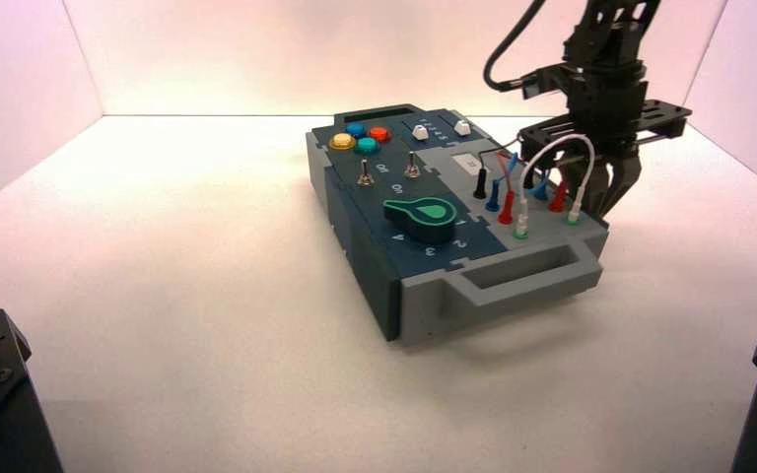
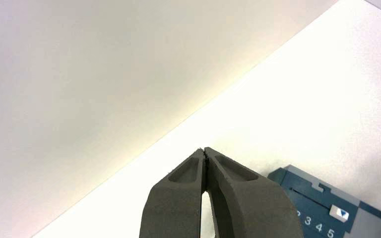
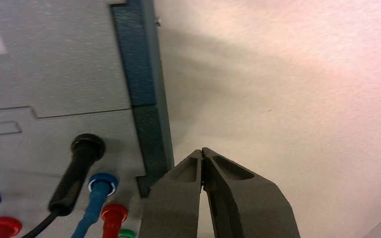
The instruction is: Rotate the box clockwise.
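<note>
The box [image 1: 434, 197] is lying right of centre on the pale bench [image 1: 177, 296], turned at an angle, with one grey handle [image 1: 527, 276] pointing towards the near side and another [image 1: 375, 111] towards the far side. Pale walls are enclosing the bench at the back and sides, and two dark parts (one per lower corner) are edging into the high view. The right arm [image 1: 606, 89] is standing over the right long side, hiding part of that edge, and upright plugs and looping wires are crowding the surface just beside it.

The right tool [image 3: 202, 150] is hovering right beside that side, its two fingers pressing together; whether it is touching the box, I cannot tell. The left tool [image 2: 202, 150] is waiting outside the high view, near the box's far end, its fingers also meeting.

Four buttons (yellow, blue, red, green) are clustering at the far left, two toggle switches are standing nearer, and one green knob [image 1: 424, 219] is sitting closer still. Two white sliders are lying at the far end, one [image 2: 339, 213] resting beside the 5. Eight plugs are rising on the right: two black, two blue, two red, two green, a white wire [image 1: 559, 139] joining the green pair.
</note>
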